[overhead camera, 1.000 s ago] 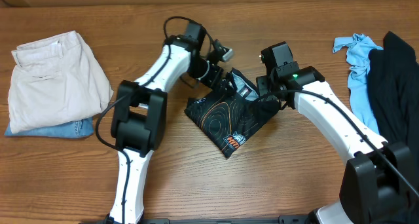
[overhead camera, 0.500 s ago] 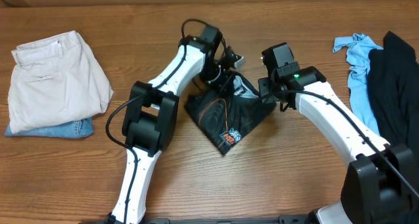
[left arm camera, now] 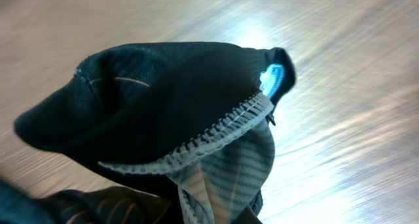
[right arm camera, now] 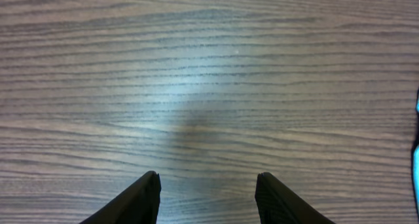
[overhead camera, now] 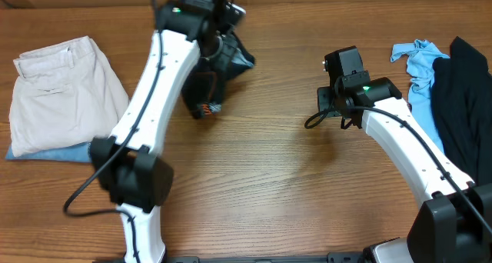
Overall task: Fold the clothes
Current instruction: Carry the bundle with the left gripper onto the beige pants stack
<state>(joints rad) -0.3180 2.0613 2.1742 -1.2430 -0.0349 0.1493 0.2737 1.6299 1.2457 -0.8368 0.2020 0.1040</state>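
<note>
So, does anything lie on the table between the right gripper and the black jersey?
Nothing visible does. Only bare table lies between the open right gripper and the black jersey.

table middle (overhead camera: 269, 178): bare wood, a wide open passage between the two arms.
left arm (overhead camera: 154, 86): slants from the near edge to the far edge and bars the way between the centre and the left side.
black jersey (overhead camera: 223, 63): hangs bunched at that arm's far end and fills the far-centre strip.
beige trousers (overhead camera: 65, 86): folded pile on blue denim (overhead camera: 88, 150); takes the left side.
right arm (overhead camera: 400, 140): crosses from the near right corner towards the centre.
light blue shirt (overhead camera: 419, 71), black garment (overhead camera: 465, 101): heaped along the right edge, just beyond the right arm.
right gripper (right arm camera: 208, 191): fingers parted, only bare wood below and ahead.
</note>
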